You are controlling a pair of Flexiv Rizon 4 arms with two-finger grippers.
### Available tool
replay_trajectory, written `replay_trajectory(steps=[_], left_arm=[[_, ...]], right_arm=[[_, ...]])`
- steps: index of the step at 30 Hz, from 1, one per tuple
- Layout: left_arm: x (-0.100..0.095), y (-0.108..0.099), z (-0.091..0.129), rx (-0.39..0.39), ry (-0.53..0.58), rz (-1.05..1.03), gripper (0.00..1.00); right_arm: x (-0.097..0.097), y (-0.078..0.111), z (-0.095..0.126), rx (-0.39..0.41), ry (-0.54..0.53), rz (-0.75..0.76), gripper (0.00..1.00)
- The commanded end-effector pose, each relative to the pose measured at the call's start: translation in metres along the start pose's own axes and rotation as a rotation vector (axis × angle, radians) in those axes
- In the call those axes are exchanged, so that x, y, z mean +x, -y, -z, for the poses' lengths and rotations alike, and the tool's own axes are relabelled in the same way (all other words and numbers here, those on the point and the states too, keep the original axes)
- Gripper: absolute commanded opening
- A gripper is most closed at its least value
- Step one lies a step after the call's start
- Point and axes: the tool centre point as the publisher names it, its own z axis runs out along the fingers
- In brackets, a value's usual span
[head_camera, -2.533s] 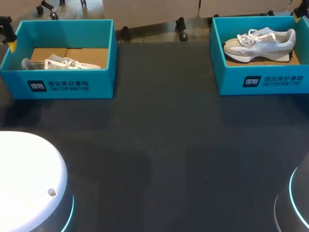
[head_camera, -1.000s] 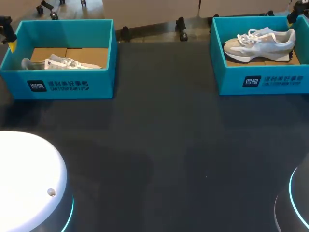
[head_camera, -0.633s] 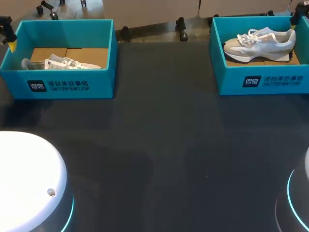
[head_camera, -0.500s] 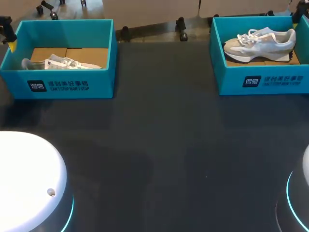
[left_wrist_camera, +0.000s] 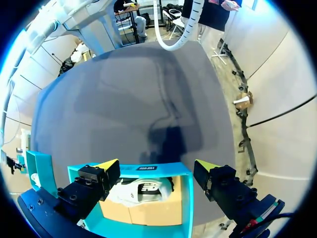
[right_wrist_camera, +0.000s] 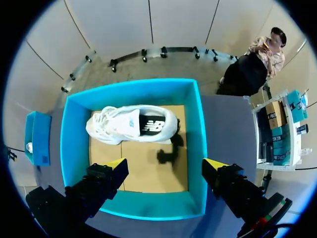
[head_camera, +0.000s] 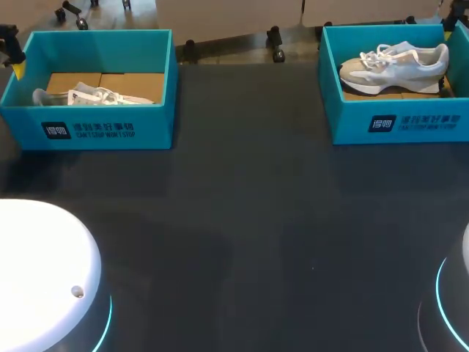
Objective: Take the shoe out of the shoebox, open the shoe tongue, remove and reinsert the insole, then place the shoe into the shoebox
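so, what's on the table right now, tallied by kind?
Teal shoeboxes: 2
Sneakers: 2, one in each box
Total: 4

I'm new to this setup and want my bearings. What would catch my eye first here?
Two teal boxes stand at the far corners of the dark table: the left shoebox holds a white sneaker, the right shoebox a pale grey sneaker. The left gripper and the right gripper each hang open above their own box.
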Motion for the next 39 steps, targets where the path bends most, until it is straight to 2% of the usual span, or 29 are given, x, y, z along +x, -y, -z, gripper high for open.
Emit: replay_trajectory(steps=[1, 2, 4, 6, 7, 8, 30, 39], left_arm=[[0.000, 0.000, 0.000, -0.001, -0.002, 0.000, 1.00], [0.000, 0.000, 0.000, -0.001, -0.002, 0.000, 1.00], [0.000, 0.000, 0.000, -0.001, -0.002, 0.000, 1.00], [0.000, 0.000, 0.000, -0.001, -0.002, 0.000, 1.00], [0.000, 0.000, 0.000, -0.001, -0.002, 0.000, 1.00], [0.000, 0.000, 0.000, -0.001, -0.002, 0.000, 1.00], [0.000, 0.000, 0.000, -0.001, -0.002, 0.000, 1.00], [0.000, 0.000, 0.000, -0.001, -0.002, 0.000, 1.00]], right_arm=[[-0.002, -0.021, -0.013, 0.082, -0.011, -0.007, 1.00], [-0.002, -0.023, -0.016, 0.084, -0.013, -0.007, 0.93], [-0.003, -0.026, -0.020, 0.098, -0.012, -0.005, 0.91], [-0.005, -0.026, -0.025, 0.105, -0.012, -0.009, 0.84], [-0.007, -0.027, -0.027, 0.134, 0.009, 0.000, 0.63], [-0.008, -0.028, -0.029, 0.148, 0.017, 0.005, 0.49], [-0.012, -0.047, -0.064, 0.220, 0.013, -0.022, 0.49], [-0.007, -0.052, -0.079, 0.241, 0.008, -0.021, 0.49]])
